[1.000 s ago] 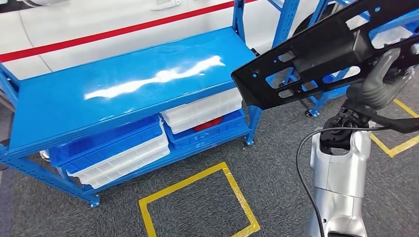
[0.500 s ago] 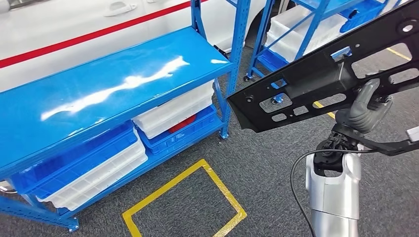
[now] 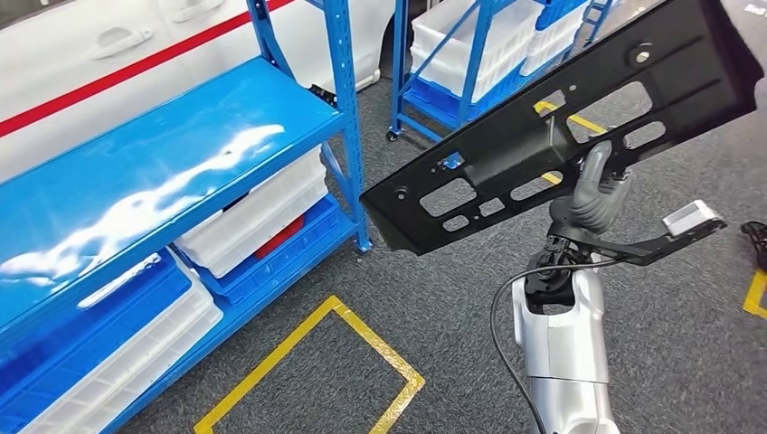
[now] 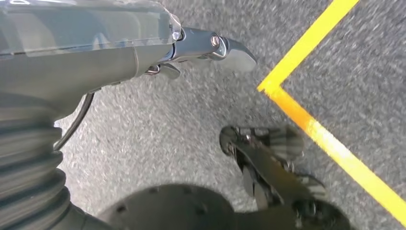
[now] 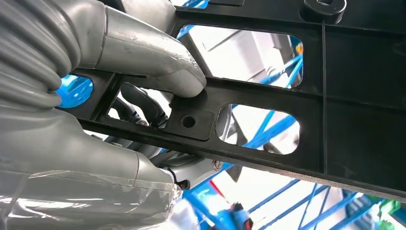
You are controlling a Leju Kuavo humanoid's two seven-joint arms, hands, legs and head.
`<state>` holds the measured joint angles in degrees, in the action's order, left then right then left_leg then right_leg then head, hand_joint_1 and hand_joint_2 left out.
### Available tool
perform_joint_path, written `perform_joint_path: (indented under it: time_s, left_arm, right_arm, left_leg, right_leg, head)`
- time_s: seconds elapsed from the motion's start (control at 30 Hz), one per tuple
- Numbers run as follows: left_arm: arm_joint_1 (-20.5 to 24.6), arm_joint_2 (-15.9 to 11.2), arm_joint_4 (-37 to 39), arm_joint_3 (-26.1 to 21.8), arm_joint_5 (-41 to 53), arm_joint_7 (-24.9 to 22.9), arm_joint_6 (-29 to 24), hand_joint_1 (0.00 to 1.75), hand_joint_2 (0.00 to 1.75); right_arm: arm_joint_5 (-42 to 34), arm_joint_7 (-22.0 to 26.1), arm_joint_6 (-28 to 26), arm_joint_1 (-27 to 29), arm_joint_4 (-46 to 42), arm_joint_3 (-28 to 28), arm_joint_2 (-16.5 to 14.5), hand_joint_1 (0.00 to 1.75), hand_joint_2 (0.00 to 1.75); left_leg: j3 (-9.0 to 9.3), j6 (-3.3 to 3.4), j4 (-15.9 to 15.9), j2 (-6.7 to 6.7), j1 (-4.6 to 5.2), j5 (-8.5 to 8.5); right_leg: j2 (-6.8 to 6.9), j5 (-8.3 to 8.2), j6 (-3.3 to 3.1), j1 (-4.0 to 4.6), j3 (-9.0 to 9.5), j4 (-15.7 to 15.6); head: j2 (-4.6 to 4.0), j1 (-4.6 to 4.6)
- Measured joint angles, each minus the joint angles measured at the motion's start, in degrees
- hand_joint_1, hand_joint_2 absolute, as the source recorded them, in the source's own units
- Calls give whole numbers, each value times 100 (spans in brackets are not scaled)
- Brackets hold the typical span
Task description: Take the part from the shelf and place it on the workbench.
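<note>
The part is a long black plastic panel (image 3: pixel 561 136) with several cut-out windows. It hangs tilted in the air over the grey carpet, right of the blue shelf (image 3: pixel 136 181). My right hand (image 3: pixel 592 199) grips it from below near its middle. In the right wrist view the grey thumb (image 5: pixel 143 52) presses on a bar of the panel (image 5: pixel 364 96) and dark fingers curl through a window behind it. My left hand (image 4: pixel 95 52) hangs over the floor, holding nothing, with a fingertip (image 4: pixel 230 48) reaching straight out past the thumb.
The blue shelf has a bare glossy top and white and blue bins (image 3: pixel 253 212) below. A second blue rack (image 3: pixel 470 54) with white bins stands behind the panel. A white car (image 3: pixel 90 54) lies beyond. Yellow tape (image 3: pixel 362 344) marks a square on the carpet.
The whole view has swung to the right: the blue shelf slid to the left and the second rack came more fully into view. The panel stays in my right hand.
</note>
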<state>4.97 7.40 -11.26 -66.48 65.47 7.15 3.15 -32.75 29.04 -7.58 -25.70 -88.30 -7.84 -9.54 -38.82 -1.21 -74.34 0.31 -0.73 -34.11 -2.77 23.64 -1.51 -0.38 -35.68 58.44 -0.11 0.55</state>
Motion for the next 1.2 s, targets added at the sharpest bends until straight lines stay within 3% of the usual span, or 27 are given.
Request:
perform_joint_path:
  time_s: [0.07, 0.13, 0.2, 0.23, 0.27, 0.33, 0.4, 0.47, 0.5, 0.53, 0.57, 0.6, 0.67, 0.7, 0.77, 0.83, 0.9, 0.97, 1.0, 1.03, 1.07, 1.13, 1.2]
  left_arm:
    - [-4, -29, -2, -49, -67, 19, -95, 0, 175]
    - [-18, -54, -4, -97, -100, 93, -202, 0, 175]
    - [-29, -67, -4, -118, -100, 245, -247, 0, 175]
    - [-23, -66, -4, -123, -93, 338, -232, 0, 175]
    - [-7, -62, -4, -127, -79, 433, -199, 0, 175]
    - [28, -49, -4, -128, -35, 570, -111, 0, 175]
    - [35, -35, -4, -127, 15, 620, -49, 0, 175]
    - [30, -23, -4, -124, 55, 624, -22, 0, 175]
    - [32, -15, -4, -122, 63, 621, -17, 0, 175]
    - [37, -4, -3, -120, 63, 614, -16, 0, 175]
    - [41, 10, -3, -119, 49, 602, -22, 0, 175]
    - [43, 22, -3, -120, 29, 586, -37, 0, 175]
    - [47, 40, -3, -121, -7, 529, -89, 0, 175]
    - [51, 45, -4, -121, -7, 489, -115, 0, 175]
    - [64, 58, -3, -121, 21, 399, -149, 0, 175]
    - [79, 67, -3, -121, 54, 343, -154, 0, 175]
    - [73, 72, -2, -121, 68, 328, -143, 0, 175]
    - [51, 79, -2, -121, 69, 325, -130, 0, 175]
    - [46, 82, -2, -121, 66, 324, -126, 0, 175]
    - [48, 83, -2, -121, 61, 326, -122, 0, 175]
    - [54, 84, -2, -121, 52, 330, -115, 0, 175]
    - [65, 86, -2, -121, 36, 352, -92, 0, 175]
    - [75, 102, -2, -121, 36, 378, -75, 0, 175]
  right_arm:
    - [-53, 2, 35, 0, 76, 20, -22, 175, 175]
    - [-104, 71, 112, -7, 134, 24, -22, 175, 175]
    - [-124, 198, 168, -17, 191, 8, 16, 175, 175]
    - [-119, 256, 169, -21, 210, -18, 54, 175, 175]
    - [-99, 302, 148, -25, 220, -58, 103, 175, 175]
    - [-19, 318, 48, -56, 198, -152, 196, 175, 175]
    - [90, 273, -83, -90, 136, -205, 242, 175, 175]
    - [169, 217, -176, -86, 74, -221, 253, 175, 175]
    - [197, 198, -205, -80, 50, -228, 258, 175, 175]
    - [227, 188, -226, -78, 29, -234, 264, 175, 175]
    - [259, 187, -240, -87, 11, -240, 271, 175, 175]
    - [288, 190, -251, -111, -3, -243, 277, 175, 175]
    - [334, 213, -263, -195, -8, -232, 285, 175, 175]
    - [353, 238, -269, -237, -1, -225, 296, 175, 175]
    - [393, 318, -289, -273, 8, -213, 337, 175, 175]
    - [417, 401, -312, -266, -19, -210, 368, 175, 175]
    - [425, 445, -326, -250, -70, -209, 376, 175, 175]
    - [427, 455, -336, -213, -103, -209, 379, 175, 175]
    - [427, 455, -341, -193, -113, -212, 380, 175, 175]
    - [431, 453, -346, -179, -126, -215, 380, 175, 175]
    - [443, 450, -351, -174, -146, -219, 381, 175, 175]
    - [492, 443, -358, -198, -187, -222, 381, 175, 175]
    - [537, 425, -367, -233, -201, -220, 380, 175, 175]
  left_leg:
    - [236, 52, 620, -115, 2, 429]
    - [522, 94, 1319, -375, -8, 724]
    - [608, 110, 1539, -470, 5, 762]
    - [615, 124, 1558, -401, 15, 781]
    - [624, 157, 1591, -332, 13, 808]
    - [645, 228, 1670, -186, 4, 863]
    - [650, 268, 1700, -26, 17, 881]
    - [642, 272, 1696, 158, 27, 874]
    - [639, 266, 1694, 248, 27, 869]
    - [640, 254, 1689, 333, 26, 861]
    - [645, 236, 1680, 411, 25, 848]
    - [649, 208, 1667, 481, 34, 830]
    - [660, 139, 1634, 608, 61, 786]
    - [670, 105, 1628, 668, 75, 769]
    - [693, 37, 1617, 747, 59, 736]
    - [631, -18, 1422, 503, 20, 577]
    - [355, -31, 782, 140, 1, 217]
    - [24, -18, 82, 29, 3, -40]
    - [-40, -3, -24, 16, 5, -5]
    - [-4, 19, 96, 0, 7, 136]
    - [123, 49, 409, -47, 9, 354]
    - [428, 107, 1146, -335, 3, 698]
    - [579, 123, 1504, -543, 8, 776]
  right_leg:
    - [-168, 1, 3, 11, -3, 27]
    - [-324, -5, 35, 16, -35, 58]
    - [-467, -37, 106, -11, -90, 64]
    - [-538, -61, 152, -26, -111, 51]
    - [-520, -64, 183, -35, -126, 58]
    - [-223, 90, 225, -16, -241, 281]
    - [134, 449, 252, -17, -545, 925]
    - [219, 670, 294, -51, -836, 1541]
    - [237, 634, 313, -71, -847, 1588]
    - [268, 512, 329, -89, -747, 1422]
    - [350, 336, 341, -101, -537, 1060]
    - [501, 209, 342, -93, -312, 655]
    - [691, 87, 276, -53, -38, 133]
    - [701, 101, 229, -24, -21, 72]
    - [547, 83, 141, -10, -28, 60]
    - [416, 60, 70, -26, -19, 37]
    - [284, 48, 14, -27, -19, 30]
    - [117, 43, -15, -1, -22, 32]
    - [18, 41, -20, 12, -22, 35]
    - [-81, 40, -20, 20, -20, 41]
    - [-180, 39, -20, 23, -18, 50]
    - [-347, 36, -1, 15, -28, 71]
    - [-494, 11, 64, -20, -74, 79]
  head:
    - [0, 0]
    - [0, -1]
    - [0, -1]
    - [0, -1]
    - [0, -1]
    - [0, -3]
    - [0, -4]
    - [0, -3]
    - [0, -4]
    - [0, -4]
    - [0, -3]
    - [0, -4]
    - [0, -2]
    - [0, -2]
    - [0, -2]
    - [0, -2]
    - [0, -2]
    - [0, -2]
    - [0, -2]
    - [0, -2]
    - [0, -2]
    - [0, -2]
    - [0, -2]
